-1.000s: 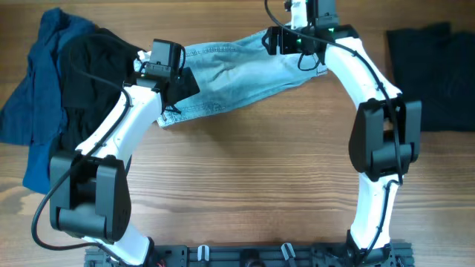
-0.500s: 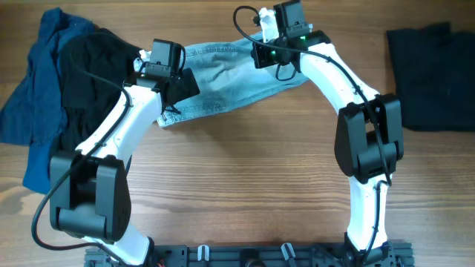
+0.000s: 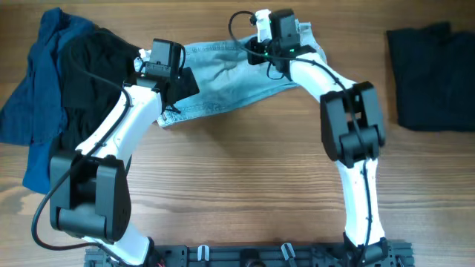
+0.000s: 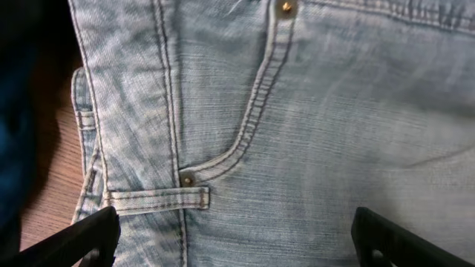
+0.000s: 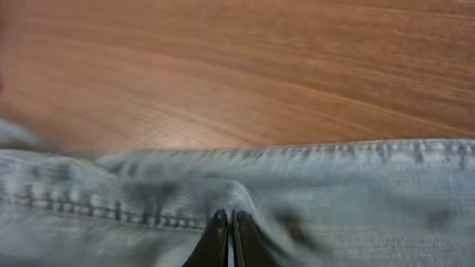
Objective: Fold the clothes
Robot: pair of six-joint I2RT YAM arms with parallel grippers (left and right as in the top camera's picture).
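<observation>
1 pair of pale-blue denim shorts (image 3: 223,81) is laid out on the wooden table (image 3: 245,170), stretched slantwise with some wrinkling, its lower-left edge frayed. In the left wrist view a curved front pocket seam is shown, marked by 2 brass rivets (image 4: 187,179) and crossed by a stitched belt loop (image 4: 156,199). The left gripper (image 4: 237,248) is held spread wide over the left end of the shorts, nothing between its 2 fingers; whether the tips touch the cloth cannot be told. The right gripper (image 5: 226,236) is pressed closed at the far edge of the shorts, and a small raised ridge of denim beside a stitched seam is pinched between its fingers. To the left of the shorts a black garment (image 3: 93,74) is bunched, touching or overlapping their left end, and a royal-blue garment (image 3: 30,96) is heaped beyond and partly under it. Well apart to the right of the shorts a dark folded garment (image 3: 430,74) is laid flat. Much of the shorts' left end is hidden from overhead by the left arm.
</observation>
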